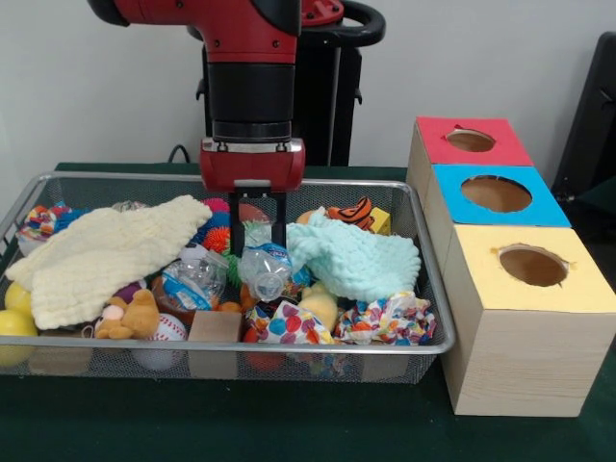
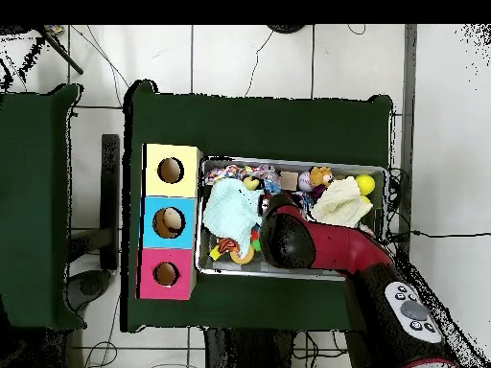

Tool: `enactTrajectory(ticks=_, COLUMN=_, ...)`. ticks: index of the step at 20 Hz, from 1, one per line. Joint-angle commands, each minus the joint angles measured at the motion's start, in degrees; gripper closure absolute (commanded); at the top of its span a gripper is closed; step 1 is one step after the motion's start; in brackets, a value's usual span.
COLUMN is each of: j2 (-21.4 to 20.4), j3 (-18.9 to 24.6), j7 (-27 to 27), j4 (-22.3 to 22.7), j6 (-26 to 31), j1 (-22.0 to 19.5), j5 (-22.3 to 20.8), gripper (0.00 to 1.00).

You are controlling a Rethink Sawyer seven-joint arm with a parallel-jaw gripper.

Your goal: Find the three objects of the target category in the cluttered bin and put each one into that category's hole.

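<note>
Wire mesh bin (image 1: 435, 289) on a dark green table (image 1: 289, 423), packed with clutter. Above its middle, the red and black arm (image 1: 250, 87), coming straight down, with the gripper (image 1: 257, 248) lowered into the pile. Two thin black fingers (image 1: 280, 221) spread apart, tips down on either side of a crumpled clear plastic bottle (image 1: 265, 271); nothing visibly clamped between them. Left of the gripper in the front view, a pale yellow cloth (image 1: 106, 255) draped over much of that half of the bin; to the right, a mint green cloth (image 1: 356, 260), with a small orange tiger toy (image 1: 351, 212) just behind it. Along the near edge, a yellow ball (image 1: 14, 322), a brown teddy bear (image 1: 130, 316), a baseball (image 1: 166, 329), a wooden block (image 1: 214, 327) and crumpled colourful wrappers (image 1: 385, 320). Just beside the bin, to the right in the front view, a row of three wooden boxes, each with a round hole on top: red box (image 1: 472, 144) farthest back, blue box (image 1: 496, 197) in the middle, yellow box (image 1: 529, 274) nearest. Cannot tell which items belong to the target category.
</note>
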Motion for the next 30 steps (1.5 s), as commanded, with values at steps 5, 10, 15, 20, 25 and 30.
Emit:
enactTrajectory(ticks=5, j2=-0.6, j3=2.3, j7=9.0, j4=2.8, j6=-1.6, j1=0.3, j5=0.3, gripper=1.0)
enactTrajectory(ticks=10, j2=-1.4, j3=3.3, j7=8.9, j4=3.4, j6=-2.1, j1=-0.2, j5=0.3, gripper=1.0)
enactTrajectory(ticks=15, j2=-2.4, j3=3.6, j7=8.9, j4=3.6, j6=-2.6, j1=0.0, j5=0.2, gripper=1.0)
enactTrajectory(ticks=20, j2=-3.0, j3=3.4, j7=9.4, j4=4.0, j6=-4.8, j1=0.6, j5=-0.4, gripper=1.0)
enactTrajectory(ticks=25, j2=-3.3, j3=2.9, j7=9.9, j4=4.7, j6=-7.3, j1=1.3, j5=-1.0, gripper=1.0)
enactTrajectory(ticks=30, j2=-3.2, j3=3.8, j7=9.4, j4=5.1, j6=-9.2, j1=1.1, j5=-1.9, gripper=1.0)
